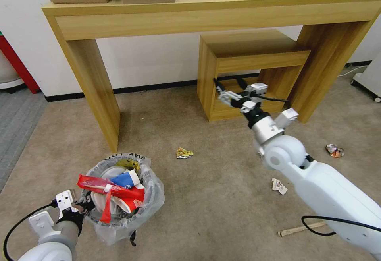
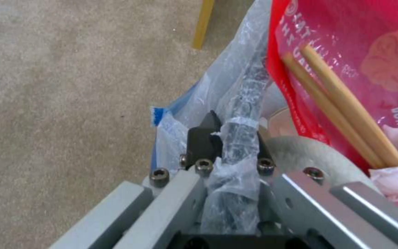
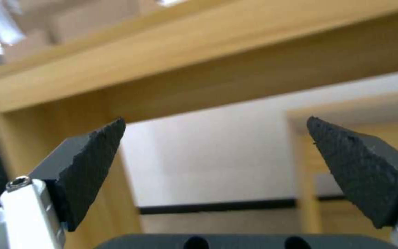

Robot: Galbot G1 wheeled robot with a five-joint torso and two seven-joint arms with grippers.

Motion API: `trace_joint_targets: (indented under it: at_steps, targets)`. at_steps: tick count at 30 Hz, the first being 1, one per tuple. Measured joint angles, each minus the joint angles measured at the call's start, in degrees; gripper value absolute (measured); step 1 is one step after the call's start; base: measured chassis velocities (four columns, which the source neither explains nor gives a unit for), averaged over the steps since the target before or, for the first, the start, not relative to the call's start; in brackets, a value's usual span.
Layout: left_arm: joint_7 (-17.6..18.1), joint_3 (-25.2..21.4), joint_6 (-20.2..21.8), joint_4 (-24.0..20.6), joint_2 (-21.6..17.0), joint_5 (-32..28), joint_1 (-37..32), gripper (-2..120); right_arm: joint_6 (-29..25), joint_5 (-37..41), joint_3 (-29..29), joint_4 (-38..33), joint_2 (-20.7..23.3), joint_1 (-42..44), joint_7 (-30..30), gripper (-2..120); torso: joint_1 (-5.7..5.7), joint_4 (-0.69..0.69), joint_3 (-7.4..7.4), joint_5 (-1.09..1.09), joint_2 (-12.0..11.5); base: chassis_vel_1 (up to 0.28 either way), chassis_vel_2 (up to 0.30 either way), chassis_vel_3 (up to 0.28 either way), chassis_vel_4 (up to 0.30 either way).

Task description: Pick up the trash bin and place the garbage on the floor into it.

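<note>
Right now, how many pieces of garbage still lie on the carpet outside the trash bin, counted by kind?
Yellow crumpled wrapper: 1
Crushed can: 1
Crumpled white paper: 1
Wooden stick: 1
Total: 4

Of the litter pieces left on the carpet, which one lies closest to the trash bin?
The yellow crumpled wrapper, just beyond the trash bin; the crushed can, white paper scrap and wooden stick lie farther right.
</note>
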State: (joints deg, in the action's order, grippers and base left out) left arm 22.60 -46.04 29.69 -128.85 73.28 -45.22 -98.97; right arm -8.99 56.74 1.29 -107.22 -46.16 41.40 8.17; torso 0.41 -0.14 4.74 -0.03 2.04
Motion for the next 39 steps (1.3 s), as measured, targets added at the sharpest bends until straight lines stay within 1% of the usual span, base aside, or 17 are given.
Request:
trace_joint_targets:
  at_steps: [1, 4, 5, 7, 8, 9, 12, 13, 16, 19, 21, 23, 27, 32, 39]
  targets:
    - [0.0, 0.0, 0.0, 0.0, 0.0, 0.0, 0.0, 0, 0.0, 0.0, 0.0, 0.0, 0.0, 0.0, 0.0, 100, 0.00, 0.00, 0.00, 0.00, 0.0, 0.000, 0.000, 0.000, 0.000]
    - [-0.5, -0.1, -0.4, 0.0, 0.2, 0.7, 0.2, 0, 0.9, -0.7, 5.5, 0.0, -0.2, 4.9, 3.1, 100, 0.00, 0.00, 0.00, 0.00, 0.0, 0.000, 0.000, 0.000, 0.000]
    - [-0.5, -0.1, -0.4, 0.0, 0.2, 0.7, 0.2, 0, 0.9, -0.7, 5.5, 0.0, -0.2, 4.9, 3.1, 100, 0.00, 0.00, 0.00, 0.00, 0.0, 0.000, 0.000, 0.000, 0.000]
    - [-0.7, 0.0, -0.5, 0.0, 0.3, 0.8, 0.5, 0, 1.3, -1.5, 10.0, 0.2, -0.8, 8.9, 4.5, 100, 0.00, -0.01, 0.00, 0.01, 0.0, 0.000, 0.000, 0.000, 0.000]
    - [-0.7, 0.1, -0.5, 0.0, 0.3, 0.8, 0.6, 0, 1.3, -2.0, 11.4, 0.2, -1.2, 9.9, 4.9, 100, 0.00, -0.01, 0.00, 0.00, 0.0, 0.000, 0.000, 0.000, 0.000]
    - [-0.7, 0.1, -0.5, 0.0, 0.3, 0.8, 0.6, 0, 1.3, -2.0, 11.4, 0.2, -1.2, 9.9, 4.9, 100, 0.00, -0.01, 0.00, 0.00, 0.0, 0.000, 0.000, 0.000, 0.000]
    - [-0.7, 0.1, -0.5, 0.0, 0.5, 0.7, 0.8, 0, 1.5, -4.2, 16.7, -0.3, -2.1, 14.1, 6.2, 100, 0.00, 0.00, 0.00, 0.00, 0.0, 0.000, 0.000, 0.000, 0.000]
    - [-0.7, 0.1, -0.5, 0.0, 0.5, 0.7, 0.8, 0, 1.5, -4.2, 16.7, -0.3, -2.1, 14.1, 6.2, 100, 0.00, 0.00, 0.00, 0.00, 0.0, 0.000, 0.000, 0.000, 0.000]
    - [-0.7, 0.2, -0.5, 0.0, 0.6, 0.7, 0.8, 0, 1.5, -6.6, 19.8, -0.7, -2.5, 17.1, 6.5, 100, 0.00, 0.00, 0.00, 0.00, 0.0, 0.000, 0.000, 0.000, 0.000]
    - [-0.7, 0.3, -0.5, -0.1, 0.6, 0.8, 0.8, 0, 1.9, -8.3, 21.2, -1.1, -2.5, 19.3, 7.5, 100, 0.00, -0.01, 0.00, -0.01, 0.0, 0.000, 0.000, 0.000, 0.000]
    - [-0.8, 0.4, -0.5, -0.1, 0.7, 0.8, 0.8, 0, 2.1, -9.4, 21.2, -1.2, -2.6, 20.2, 8.2, 100, 0.00, 0.00, 0.00, -0.01, 0.0, 0.000, 0.000, 0.000, 0.000]
    - [-0.8, 0.5, -0.5, -0.3, 0.9, 0.9, 0.8, 0, 2.8, -12.2, 21.4, -1.3, -3.1, 22.1, 9.4, 100, 0.00, 0.01, 0.00, -0.01, 0.0, 0.000, 0.000, 0.000, 0.000]
    - [-1.1, 0.6, -0.7, -0.3, 1.0, 1.2, 0.4, 0, 3.1, -15.0, 21.1, -1.1, -3.9, 23.9, 10.7, 100, 0.00, -0.01, 0.00, 0.00, 0.0, 0.000, 0.000, 0.000, 0.000]
    - [-1.3, 0.6, -0.8, -0.5, 1.0, 1.5, -0.3, 0, 1.8, -19.0, 21.0, -0.4, -4.9, 25.3, 10.1, 100, 0.00, 0.00, 0.00, 0.00, 0.0, 0.000, 0.000, 0.000, 0.000]
    - [-1.4, 0.1, -0.9, -0.5, 0.2, 1.4, -1.0, 0, 0.2, -20.3, 21.0, 0.2, -6.1, 26.5, 9.1, 100, 0.00, 0.00, 0.00, 0.00, 0.0, 0.000, 0.000, 0.000, 0.000]
